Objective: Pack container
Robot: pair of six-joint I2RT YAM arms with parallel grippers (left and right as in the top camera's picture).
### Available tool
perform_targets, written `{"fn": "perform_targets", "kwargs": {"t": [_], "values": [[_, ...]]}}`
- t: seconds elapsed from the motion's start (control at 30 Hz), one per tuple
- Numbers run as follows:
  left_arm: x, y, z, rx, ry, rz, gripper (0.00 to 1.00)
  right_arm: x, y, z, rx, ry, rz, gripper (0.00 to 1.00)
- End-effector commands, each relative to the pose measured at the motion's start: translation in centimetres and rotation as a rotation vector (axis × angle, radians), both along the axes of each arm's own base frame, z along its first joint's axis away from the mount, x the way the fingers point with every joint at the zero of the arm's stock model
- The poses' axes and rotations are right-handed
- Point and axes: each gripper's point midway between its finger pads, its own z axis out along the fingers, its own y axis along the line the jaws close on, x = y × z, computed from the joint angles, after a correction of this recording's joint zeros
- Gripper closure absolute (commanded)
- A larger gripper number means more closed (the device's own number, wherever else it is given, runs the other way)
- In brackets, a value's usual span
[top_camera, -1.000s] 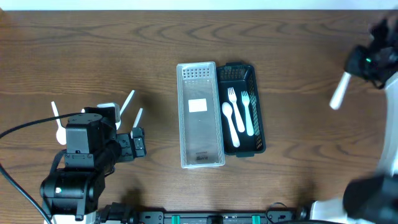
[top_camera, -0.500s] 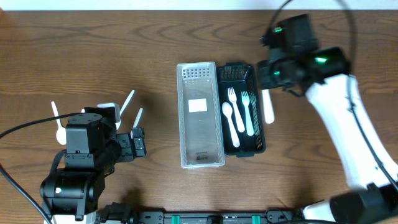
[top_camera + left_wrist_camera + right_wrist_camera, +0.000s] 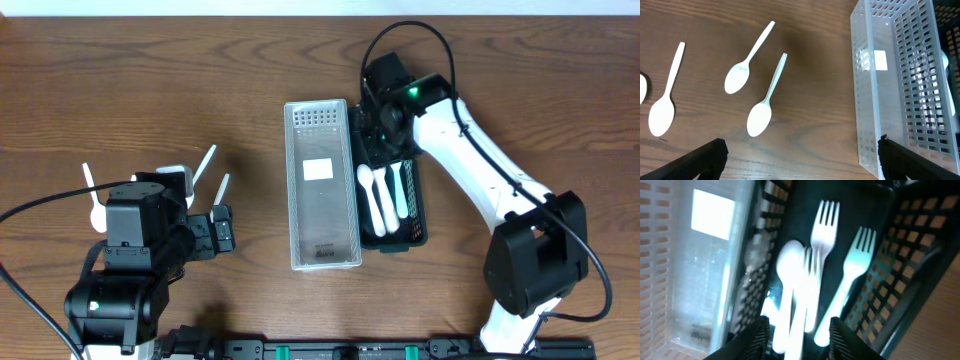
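Note:
A black basket (image 3: 415, 215) holds a white spoon (image 3: 368, 190) and two white forks (image 3: 825, 217). A clear basket (image 3: 322, 215) stands against its left side. My right gripper (image 3: 382, 135) hangs over the far end of the black basket. In the right wrist view (image 3: 799, 337) a blurred white utensil (image 3: 802, 310) runs out from between its fingers. My left gripper (image 3: 800, 167) is open and empty above bare table. Loose white spoons (image 3: 747, 72) lie beyond it, also in the overhead view (image 3: 205, 162).
Another spoon (image 3: 92, 195) lies at the far left by the left arm. The clear basket (image 3: 900, 85) has a white label on its floor and fills the right of the left wrist view. The table's far edge runs along the top.
My right arm swung in from the far right edge, carrying the white utensil, to over the black basket. The left arm has not moved.

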Motion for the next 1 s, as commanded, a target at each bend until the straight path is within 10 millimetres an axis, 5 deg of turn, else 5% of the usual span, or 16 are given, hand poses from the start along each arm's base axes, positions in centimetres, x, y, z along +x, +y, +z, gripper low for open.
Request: {"fn": "perform_targets", "kwargs": {"t": [0.0, 0.07, 0.2, 0.33, 0.47, 0.57, 0.67, 0.8, 0.97], "values": [[0.2, 0.1, 0.6, 0.001, -0.016, 0.004, 0.02, 0.5, 0.7, 0.9, 0.011, -0.035, 0.010, 0.55], [0.2, 0.1, 0.6, 0.001, -0.017, 0.004, 0.02, 1.1, 0.8, 2.2, 0.019, -0.064, 0.028, 0.54], [0.0, 0.1, 0.5, 0.007, -0.007, -0.004, 0.02, 3.6, -1.9, 7.7, -0.033, -0.210, -0.035, 0.52], [-0.4, 0.1, 0.8, 0.054, 0.009, -0.062, 0.02, 5.4, -7.3, 15.0, -0.078, -0.390, -0.166, 0.01], [0.1, 0.2, 1.4, 0.079, 0.090, -0.084, 0.02, 4.8, -13.6, 19.0, -0.076, -0.459, -0.316, 0.01], [1.6, 0.3, 0.4, 0.120, 0.227, -0.130, 0.02, 3.4, -18.3, 19.1, -0.094, -0.420, -0.426, 0.01], [3.3, 0.3, -1.5, 0.140, 0.323, -0.170, 0.02, 2.8, -20.8, 18.1, -0.065, -0.364, -0.491, 0.01], [5.3, 0.4, -5.6, 0.147, 0.454, -0.176, 0.02, 2.1, -23.3, 15.6, -0.059, -0.295, -0.561, 0.01], [6.8, 0.4, -9.8, 0.154, 0.532, -0.183, 0.02, 1.7, -24.1, 12.8, -0.073, -0.241, -0.580, 0.01]]}}
